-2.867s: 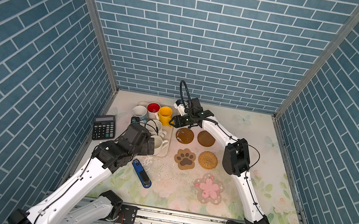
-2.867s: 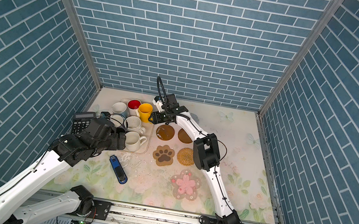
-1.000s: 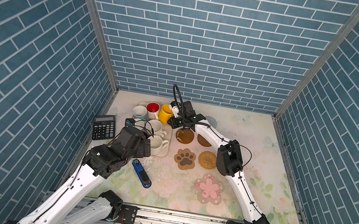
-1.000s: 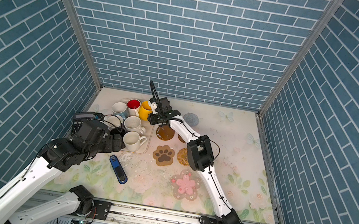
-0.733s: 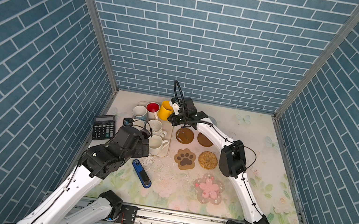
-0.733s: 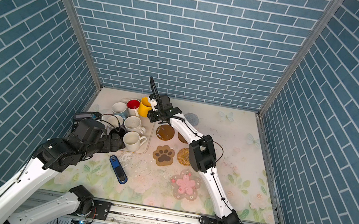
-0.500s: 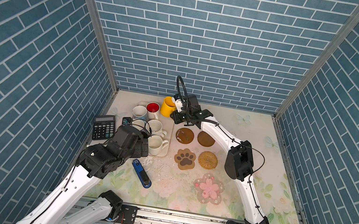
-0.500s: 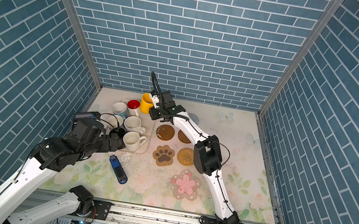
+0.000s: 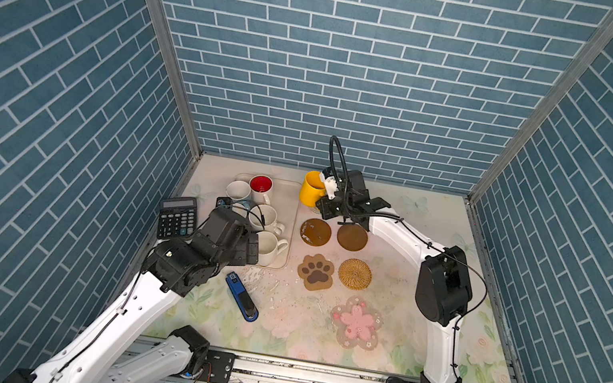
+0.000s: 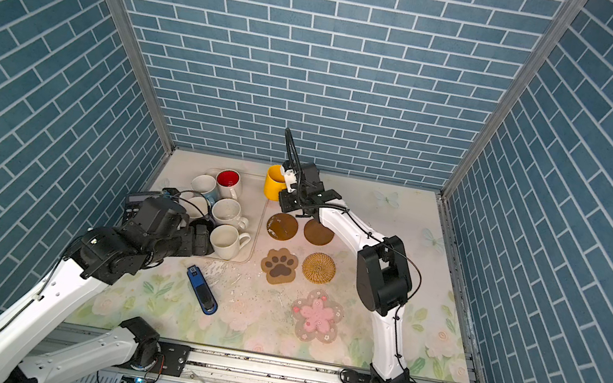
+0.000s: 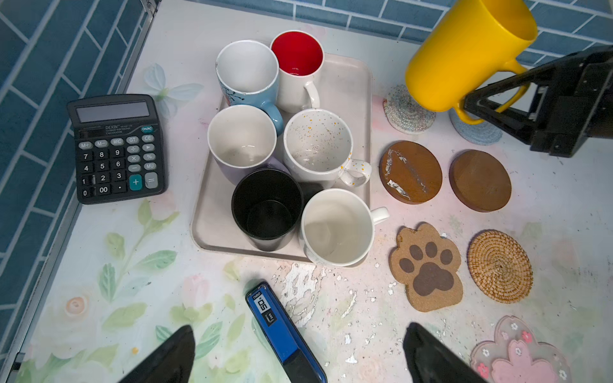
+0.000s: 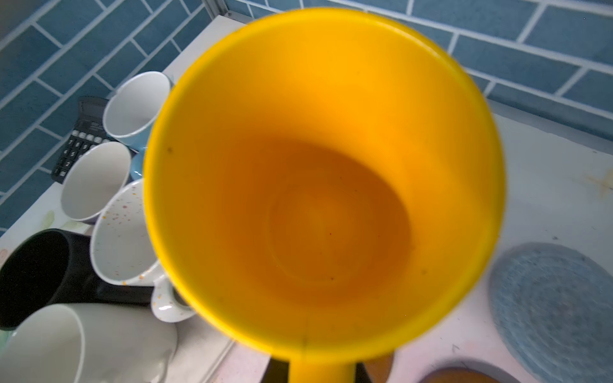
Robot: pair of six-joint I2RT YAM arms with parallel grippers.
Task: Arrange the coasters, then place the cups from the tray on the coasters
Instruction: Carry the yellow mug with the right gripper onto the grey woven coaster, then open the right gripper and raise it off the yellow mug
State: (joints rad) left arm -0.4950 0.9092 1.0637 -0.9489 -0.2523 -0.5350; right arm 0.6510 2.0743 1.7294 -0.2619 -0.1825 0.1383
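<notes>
- Left wrist view: the right fingers [image 11: 530,129] pinch the handle of the yellow mug [image 11: 464,56], held tilted above the surface just beside the tray [image 11: 351,86], over the white woven coaster [image 11: 409,112] and light blue woven coaster [image 11: 477,132].
- The left fingers [image 11: 166,359] are spread wide and empty, near the tray.
- Six other mugs [image 11: 318,146] stand on the tray.
- Two brown discs [image 11: 410,172], the paw coaster [image 11: 426,267], rattan coaster [image 11: 500,267] and pink flower coaster [image 11: 517,354] lie flat, apart.
</notes>
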